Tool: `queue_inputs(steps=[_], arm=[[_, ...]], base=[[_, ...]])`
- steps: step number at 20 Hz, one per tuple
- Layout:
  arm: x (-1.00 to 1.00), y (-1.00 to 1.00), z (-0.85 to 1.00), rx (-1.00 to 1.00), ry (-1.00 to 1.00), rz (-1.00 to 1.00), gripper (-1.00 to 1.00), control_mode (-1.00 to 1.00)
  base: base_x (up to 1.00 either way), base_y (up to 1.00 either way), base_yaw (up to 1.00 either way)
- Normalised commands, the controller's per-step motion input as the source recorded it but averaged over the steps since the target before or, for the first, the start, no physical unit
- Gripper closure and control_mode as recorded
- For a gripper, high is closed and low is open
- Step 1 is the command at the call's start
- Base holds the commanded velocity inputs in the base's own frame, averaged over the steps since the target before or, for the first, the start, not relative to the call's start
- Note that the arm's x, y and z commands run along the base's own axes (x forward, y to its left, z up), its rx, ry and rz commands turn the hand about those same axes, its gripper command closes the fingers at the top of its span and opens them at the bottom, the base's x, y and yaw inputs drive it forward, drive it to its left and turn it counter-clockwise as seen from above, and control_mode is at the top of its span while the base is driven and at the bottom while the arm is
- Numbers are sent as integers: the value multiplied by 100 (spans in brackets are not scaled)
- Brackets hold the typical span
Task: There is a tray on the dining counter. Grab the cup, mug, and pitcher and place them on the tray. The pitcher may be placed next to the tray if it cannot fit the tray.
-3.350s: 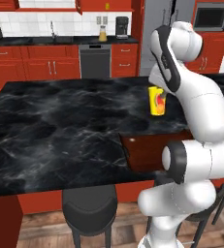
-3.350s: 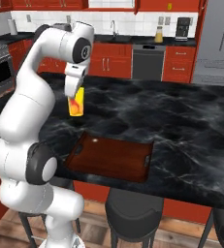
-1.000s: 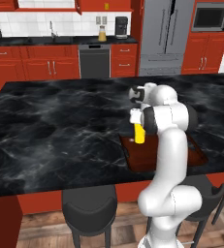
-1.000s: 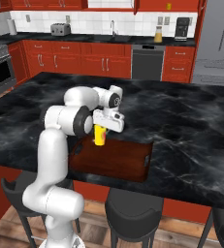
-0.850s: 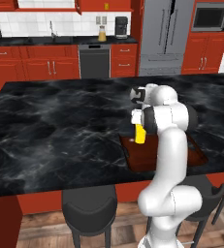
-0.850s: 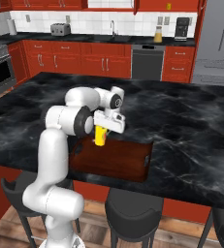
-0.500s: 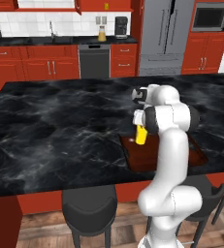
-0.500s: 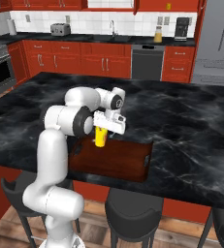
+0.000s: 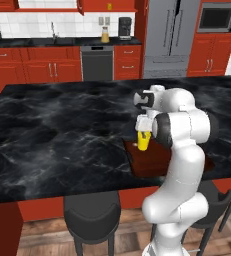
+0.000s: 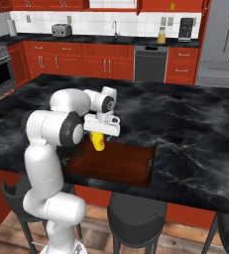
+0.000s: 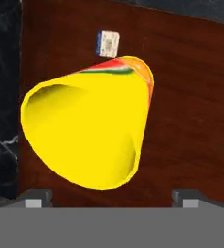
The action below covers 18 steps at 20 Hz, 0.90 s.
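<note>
Gripper (image 11: 111, 196) now spread wide — it clamped the cup (image 11: 91, 135) earlier — above the tray (image 11: 191, 111).

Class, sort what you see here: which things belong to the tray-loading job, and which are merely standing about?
Job: cup, tray, dining counter, gripper, pitcher.
Standing about: toaster, coffee maker, bar stool, fridge.

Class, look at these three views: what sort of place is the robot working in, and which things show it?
A rendered home kitchen: red cabinets along the back wall, a steel fridge, a dishwasher, and a black marble dining counter with stools.
</note>
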Motion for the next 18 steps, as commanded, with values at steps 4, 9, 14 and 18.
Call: queue_inputs(steps=[4,9,14,18], arm=[[-56,13,57,0,-30,12,-100,-100],[-36,0,67,0,-34,10,-100,-100],[-53,0,82,0,-43,8,-100,-100],[-42,0,82,0,-22,2,-100,-100]], base=[[0,0,0],[0,0,0],[0,0,0],[0,0,0]])
